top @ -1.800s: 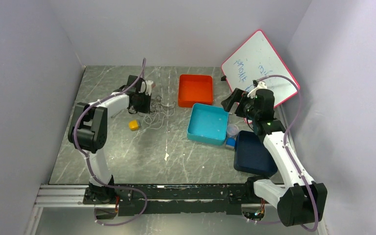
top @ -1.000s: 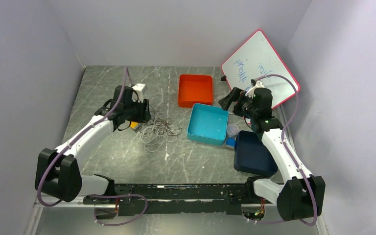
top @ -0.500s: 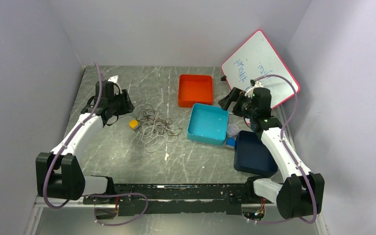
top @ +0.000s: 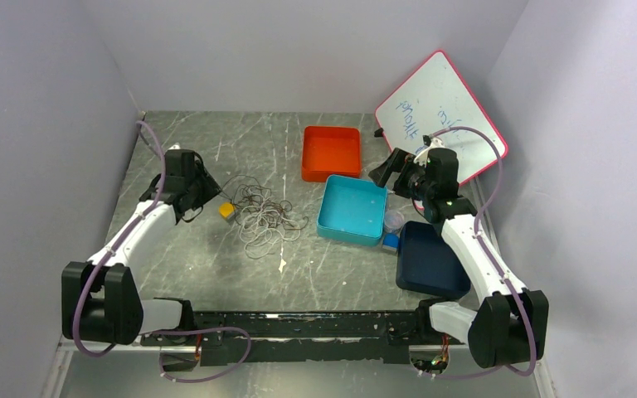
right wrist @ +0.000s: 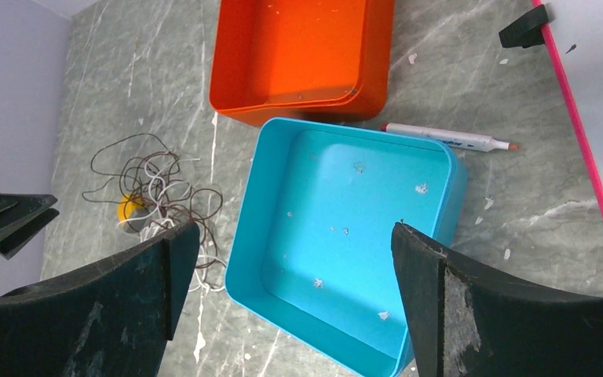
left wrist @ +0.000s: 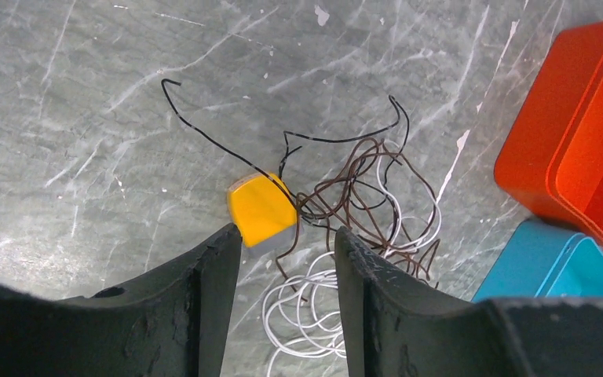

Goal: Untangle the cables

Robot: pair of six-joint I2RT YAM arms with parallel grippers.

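On the grey marbled table (top: 216, 265), with a whiteboard (top: 444, 104) propped against the far right wall, I hold both arms clear of the work. A teal bin (top: 352, 211) and an orange bin (top: 330, 153) sit empty right of centre, probably waiting to take sorted cords. My right gripper (right wrist: 294, 229) hangs above the teal bin, jaws spread wide on nothing, parked, I judge, so as not to crowd the other arm. My left gripper (left wrist: 287, 236) hovers just left of the heap and points at it, jaws partly apart and empty, lined up, it seems, for a fresh pinch. Brown, black and white, the cables (top: 265, 217) lie in one loose knot left of the teal bin, a black end trailing out to the far left. At the knot's left edge sits a small yellow block (left wrist: 261, 210) with a black strand across it; whether it is attached I cannot tell. A marker (right wrist: 447, 139) lies between teal bin and whiteboard.
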